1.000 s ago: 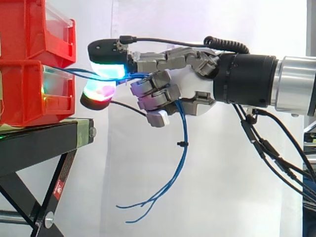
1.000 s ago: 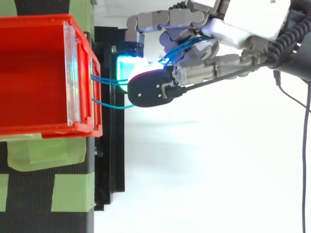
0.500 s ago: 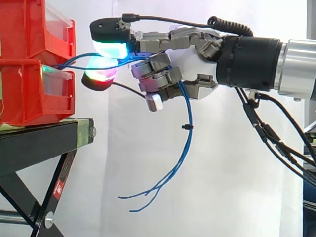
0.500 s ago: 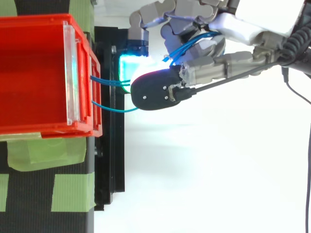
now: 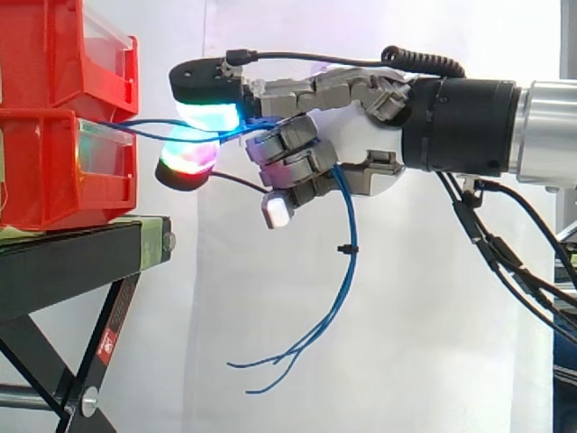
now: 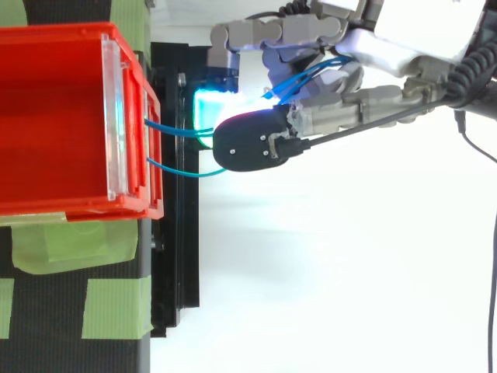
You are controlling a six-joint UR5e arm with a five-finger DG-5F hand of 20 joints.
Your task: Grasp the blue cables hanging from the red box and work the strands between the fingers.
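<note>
Thin blue cables (image 5: 347,271) leave the front of the lower red bin (image 5: 54,171), run right between my glowing fingertips (image 5: 209,115) and pass through the hand (image 5: 352,135), then hang down in loose ends. In the top view the blue cables (image 6: 175,132) come out of the red bin (image 6: 62,116) as separate strands and reach the hand (image 6: 318,78). The hand is shut on the cables: a cyan pad above and a red-green pad below pinch them, and the other fingers are curled round the strands.
Two red bins are stacked on a black stand (image 5: 81,262) at the left. Green tape strips (image 6: 46,249) lie on the stand's top. A white curtain hangs behind.
The hand has shifted slightly right, away from the bin. It rose a little earlier and has now come down slightly. The hanging cable ends swung right with it.
</note>
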